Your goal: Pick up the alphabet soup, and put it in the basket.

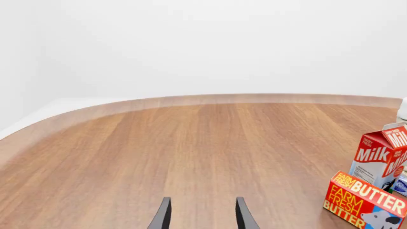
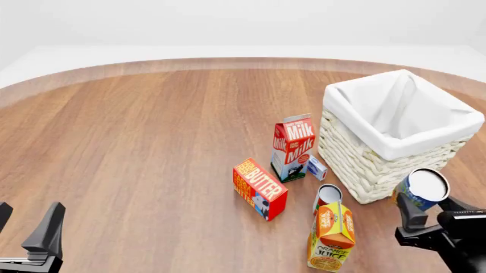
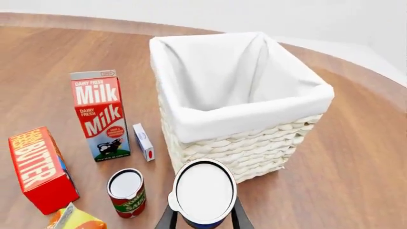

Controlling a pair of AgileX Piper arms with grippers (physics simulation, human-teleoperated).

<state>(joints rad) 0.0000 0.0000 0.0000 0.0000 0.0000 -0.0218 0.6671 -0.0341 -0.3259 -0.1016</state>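
The alphabet soup (image 2: 422, 189), a small can with a blue and yellow label and a pale flat top, is held between the fingers of my right gripper (image 2: 424, 211), lifted off the table beside the front right of the basket (image 2: 395, 149). In the right wrist view the can (image 3: 203, 192) sits between the fingers, with the white-lined wicker basket (image 3: 254, 145) just beyond it. My left gripper (image 2: 27, 224) is open and empty at the near left; its fingers (image 1: 163, 215) show over bare table.
A milk carton (image 2: 292, 147), a butter box (image 2: 260, 188), a small white box (image 2: 317, 167), a red-labelled can (image 2: 328, 197) and an orange juice carton (image 2: 332, 236) stand left of the basket. The wooden table (image 2: 136, 142) stretches left.
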